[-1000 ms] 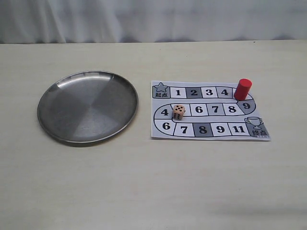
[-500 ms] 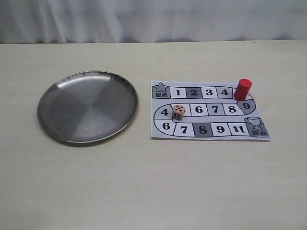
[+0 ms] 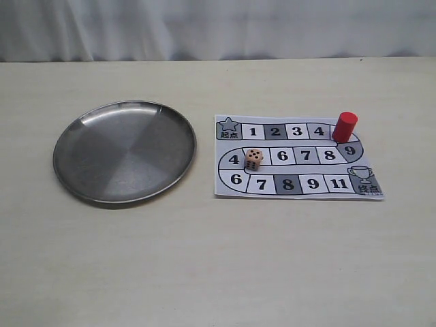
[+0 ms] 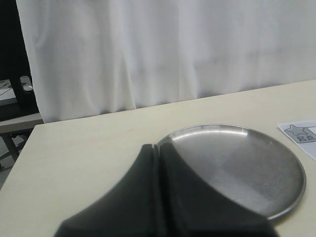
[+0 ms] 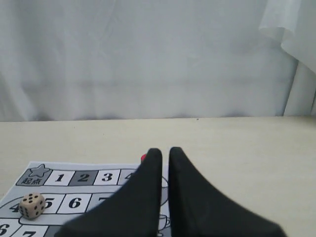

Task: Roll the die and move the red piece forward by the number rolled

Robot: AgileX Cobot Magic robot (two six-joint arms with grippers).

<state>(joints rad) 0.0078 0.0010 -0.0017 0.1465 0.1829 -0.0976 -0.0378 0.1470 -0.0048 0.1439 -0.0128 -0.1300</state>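
Observation:
The die (image 3: 254,159), a pale wooden cube with dark pips, rests on the paper game board (image 3: 300,195), in its middle row between squares 4 and 6. The red piece (image 3: 345,126) stands upright at the right end of the top row, just past square 4. Neither gripper shows in the exterior view. In the left wrist view, my left gripper (image 4: 156,146) is shut and empty, held high, well short of the steel plate (image 4: 247,163). My right gripper (image 5: 166,152) is shut with a thin slit, empty, in front of the board; its fingers hide most of the red piece (image 5: 143,158), and the die (image 5: 32,206) is off to one side.
A round steel plate (image 3: 125,151) lies on the table left of the board with nothing in it. A white curtain hangs behind the table's far edge. A corner of the board (image 4: 298,133) shows beside the plate in the left wrist view.

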